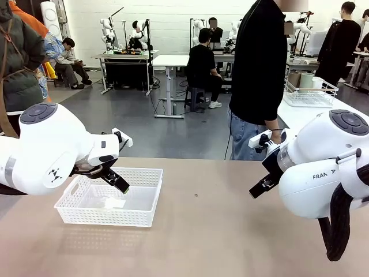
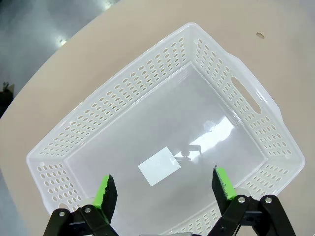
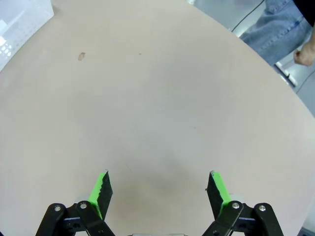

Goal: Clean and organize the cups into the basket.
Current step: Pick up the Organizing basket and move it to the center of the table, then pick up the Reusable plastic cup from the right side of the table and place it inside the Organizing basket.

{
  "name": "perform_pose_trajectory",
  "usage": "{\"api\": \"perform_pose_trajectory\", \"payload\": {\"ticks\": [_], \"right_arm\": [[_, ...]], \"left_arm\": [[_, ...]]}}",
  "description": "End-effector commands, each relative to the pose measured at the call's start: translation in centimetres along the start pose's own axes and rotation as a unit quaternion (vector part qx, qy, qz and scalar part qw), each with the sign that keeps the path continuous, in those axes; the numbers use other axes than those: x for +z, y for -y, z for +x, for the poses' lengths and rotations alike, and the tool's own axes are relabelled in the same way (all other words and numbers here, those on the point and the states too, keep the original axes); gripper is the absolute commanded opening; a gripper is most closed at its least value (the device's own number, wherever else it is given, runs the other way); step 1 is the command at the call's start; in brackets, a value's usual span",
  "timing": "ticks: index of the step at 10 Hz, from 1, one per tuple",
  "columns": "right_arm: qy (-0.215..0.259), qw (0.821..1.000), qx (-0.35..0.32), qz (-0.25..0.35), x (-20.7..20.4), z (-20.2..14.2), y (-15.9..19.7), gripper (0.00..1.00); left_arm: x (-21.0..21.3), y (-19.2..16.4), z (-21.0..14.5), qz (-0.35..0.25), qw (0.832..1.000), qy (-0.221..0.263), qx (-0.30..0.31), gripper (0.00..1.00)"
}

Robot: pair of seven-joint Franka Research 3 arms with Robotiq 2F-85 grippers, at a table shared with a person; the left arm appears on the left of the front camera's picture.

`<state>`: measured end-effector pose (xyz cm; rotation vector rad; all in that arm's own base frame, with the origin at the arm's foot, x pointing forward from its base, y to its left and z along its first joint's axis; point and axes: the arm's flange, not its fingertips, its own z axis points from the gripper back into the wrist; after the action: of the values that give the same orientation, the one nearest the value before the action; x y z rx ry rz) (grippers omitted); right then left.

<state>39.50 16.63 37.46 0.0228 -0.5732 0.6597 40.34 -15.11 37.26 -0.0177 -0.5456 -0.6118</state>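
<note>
The white mesh-sided basket [image 1: 109, 219] sits on the tan table at the left, holding nothing but a white label [image 1: 112, 202]. My left gripper [image 1: 120, 183] hangs open just above its inside. The left wrist view looks straight down into the basket [image 2: 147, 78], with my left gripper [image 2: 165, 187] spread wide over the label [image 2: 158, 166]. My right gripper [image 1: 260, 187] is open above bare table at the right, and my right gripper [image 3: 158, 189] holds nothing; a corner of the basket [image 3: 19, 24] shows far off. A tan cup [image 1: 294, 79] and a pale mint cup [image 1: 306, 79] stand in a wire basket on a side table.
A person in a black top [image 1: 259, 63] stands at the table's far edge, a hand [image 1: 277, 136] hanging near my right arm. The person's jeans [image 3: 275, 29] and hand [image 3: 305, 51] show past the table edge. The thin-wire basket [image 1: 311, 95] rests on the white side table at back right.
</note>
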Motion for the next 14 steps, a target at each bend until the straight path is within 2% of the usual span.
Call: {"api": "perform_pose_trajectory", "payload": {"ticks": [1,3,4,6,7,8,9,10,14], "right_arm": [[0.000,1.000,0.000,0.000,0.0,0.0,0.0,1.00],[-0.010,1.000,-0.011,-0.013,5.4,-5.5,-5.1,1.00],[-0.017,1.000,-0.008,-0.012,7.3,-9.4,-8.0,1.00],[-0.022,0.998,-0.050,-0.034,8.8,-16.6,-10.9,1.00],[-0.028,0.996,-0.070,-0.042,9.1,-19.0,-11.6,1.00],[-0.025,0.994,-0.088,-0.059,9.9,-19.9,-11.8,1.00],[-0.027,0.999,-0.041,-0.015,6.4,2.1,-7.7,1.00],[-0.027,0.999,-0.041,-0.015,6.4,2.1,-7.7,1.00],[-0.027,0.999,-0.041,-0.015,6.4,2.1,-7.7,1.00]], "left_arm": [[0.0,0.0,0.0,0.000,1.000,0.000,0.000,1.00],[7.7,3.0,-4.4,0.005,0.997,0.007,-0.071,1.00],[11.0,4.0,-8.0,0.011,0.995,0.010,-0.099,1.00],[12.7,3.9,-14.1,0.021,0.996,-0.006,-0.085,1.00],[12.7,4.0,-15.9,0.022,0.997,-0.017,-0.076,1.00],[13.2,3.4,-16.3,0.032,0.997,-0.022,-0.072,1.00],[12.4,2.9,-15.3,0.088,0.992,-0.018,-0.087,1.00],[14.5,0.6,0.8,0.018,0.997,-0.021,-0.071,1.00],[14.5,0.6,0.8,0.018,0.997,-0.021,-0.071,1.00]]}}
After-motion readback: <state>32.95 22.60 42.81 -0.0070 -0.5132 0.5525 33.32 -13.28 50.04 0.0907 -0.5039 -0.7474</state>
